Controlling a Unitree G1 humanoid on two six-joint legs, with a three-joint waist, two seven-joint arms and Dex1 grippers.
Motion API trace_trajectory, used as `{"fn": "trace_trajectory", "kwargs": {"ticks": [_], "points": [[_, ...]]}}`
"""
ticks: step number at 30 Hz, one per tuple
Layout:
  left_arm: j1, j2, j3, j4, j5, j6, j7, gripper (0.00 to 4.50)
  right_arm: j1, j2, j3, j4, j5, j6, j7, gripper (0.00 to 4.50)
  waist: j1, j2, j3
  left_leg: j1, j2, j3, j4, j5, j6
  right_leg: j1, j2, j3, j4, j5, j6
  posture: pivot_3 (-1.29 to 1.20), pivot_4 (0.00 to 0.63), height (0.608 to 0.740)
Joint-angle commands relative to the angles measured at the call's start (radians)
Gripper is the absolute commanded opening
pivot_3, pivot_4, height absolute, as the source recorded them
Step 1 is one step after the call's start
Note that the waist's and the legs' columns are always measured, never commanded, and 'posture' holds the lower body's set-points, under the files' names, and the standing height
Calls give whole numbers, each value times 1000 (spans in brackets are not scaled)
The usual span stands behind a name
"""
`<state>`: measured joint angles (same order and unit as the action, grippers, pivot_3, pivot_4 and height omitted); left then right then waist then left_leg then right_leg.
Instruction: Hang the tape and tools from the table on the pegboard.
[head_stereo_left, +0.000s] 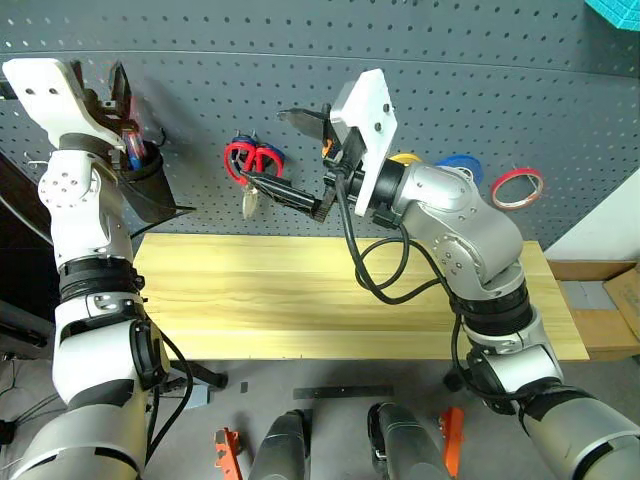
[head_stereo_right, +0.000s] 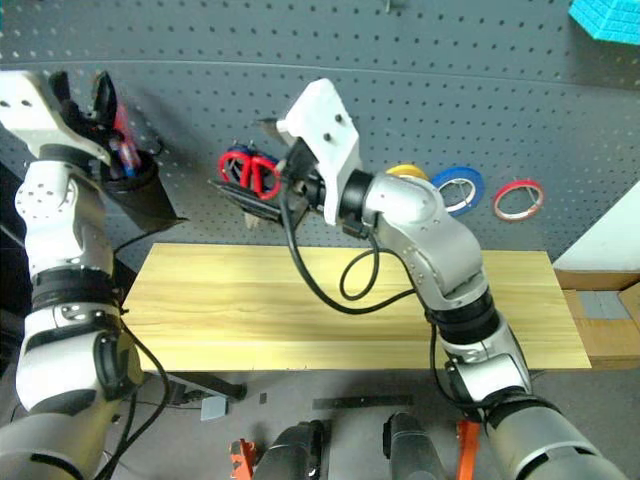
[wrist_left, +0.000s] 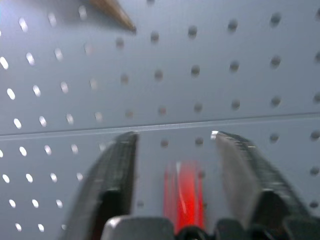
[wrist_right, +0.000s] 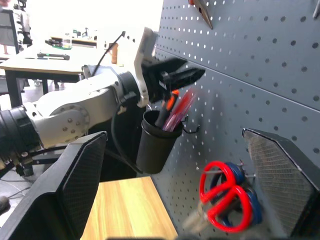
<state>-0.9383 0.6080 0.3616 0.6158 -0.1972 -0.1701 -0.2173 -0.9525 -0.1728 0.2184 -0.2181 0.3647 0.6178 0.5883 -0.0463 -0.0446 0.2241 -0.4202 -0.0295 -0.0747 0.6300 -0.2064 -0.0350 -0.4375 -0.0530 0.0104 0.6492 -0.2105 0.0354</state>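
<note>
Screwdriver (wrist_right: 181, 111) – the slim red one – sits handle-up in the black cup (wrist_right: 155, 142) hung on the pegboard (head_stereo_left: 450, 90), and my left gripper (wrist_right: 177, 75) hovers right over it, fingers spread and nothing between them. Light, stiff and slick, I'd guess, so if it needs reseating I'd pinch it around the handle, not the thin shaft. My right gripper (wrist_right: 170, 165) is wide open too, pointed at the red scissors (wrist_right: 225, 197) on their hook. Red tape (head_stereo_left: 517, 187) hangs further right – table (head_stereo_left: 250, 300) looks bare, so we're mostly done.
</note>
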Motion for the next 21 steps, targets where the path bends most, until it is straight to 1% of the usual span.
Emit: {"fn": "trace_trajectory", "kwargs": {"ticks": [1,3,4,6,8,10,11,12,13,15,17,18,20,21], "points": [[21,-5,19,-201,-4,7,63,3473,4,-3,-29,-65,18,11,-8,4500,-1,0,0,0,0,0,0,0,0,0,0,0,0,0,0,-59,132,740],[46,-8,17,-323,14,59,111,3473,15,-12,-42,-88,28,25,-13,4500,-2,0,0,0,0,0,0,0,0,0,0,0,0,0,0,-54,137,740],[64,-20,8,-426,-2,118,124,3473,32,-24,-61,-116,47,45,-14,4500,-3,0,0,0,0,0,1,0,0,0,0,1,0,0,0,-50,137,740],[118,-45,-32,-641,-67,259,111,3473,83,-62,-101,-183,81,84,-14,4500,0,-1,-1,-1,0,-1,1,0,0,0,0,1,0,0,0,-36,138,740],[163,-68,-53,-773,-124,398,111,3473,122,-93,-119,-227,99,112,-17,4500,7,-1,-2,-2,-1,-2,1,0,0,0,-1,1,-1,1,0,-36,138,740],[291,-101,-122,-932,-181,572,112,3473,209,-125,-138,-286,107,148,-45,4500,8,0,-7,-1,-1,-2,2,0,0,0,-1,3,-1,1,1,-21,133,740],[358,-118,-156,-1000,-197,636,115,3473,247,-134,-142,-310,106,166,-67,4500,8,3,-17,-1,-1,-2,1,0,0,0,0,3,-1,1,1,-20,131,740],[431,-149,-172,-1069,-257,695,114,3473,286,-143,-135,-333,95,170,-82,4500,8,6,-21,1,-1,-1,0,0,1,2,0,4,-2,1,1,-20,131,740],[472,-171,-174,-1111,-298,732,115,3473,307,-148,-127,-347,88,171,-91,4500,7,6,-22,4,-1,0,0,0,1,4,0,5,-1,1,1,-20,131,740],[552,-200,-196,-1167,-283,785,146,3473,363,-143,-113,-368,74,164,-121,4500,2,6,-21,4,1,0,1,0,1,4,2,6,-1,1,1,-32,125,740],[626,-209,-226,-1186,-252,792,139,3473,445,-130,-92,-365,33,111,-157,4500,0,6,-23,4,5,3,4,0,1,5,8,6,0,2,-1,-34,118,740],[663,-212,-234,-1179,-247,790,126,3473,494,-134,-76,-348,-14,53,-172,4500,0,6,-25,7,5,3,5,0,1,8,12,6,-2,3,-3,-37,115,740],[716,-217,-237,-1148,-235,764,102,3473,576,-134,-62,-302,-89,-66,-193,4500,1,7,-29,18,6,3,3,0,0,19,15,5,-4,0,-1,-42,112,740],[735,-224,-234,-1125,-226,749,96,3473,612,-126,-72,-272,-104,-105,-203,4500,1,7,-29,24,6,4,1,0,0,25,16,5,-5,-1,-2,-45,101,740]]}}
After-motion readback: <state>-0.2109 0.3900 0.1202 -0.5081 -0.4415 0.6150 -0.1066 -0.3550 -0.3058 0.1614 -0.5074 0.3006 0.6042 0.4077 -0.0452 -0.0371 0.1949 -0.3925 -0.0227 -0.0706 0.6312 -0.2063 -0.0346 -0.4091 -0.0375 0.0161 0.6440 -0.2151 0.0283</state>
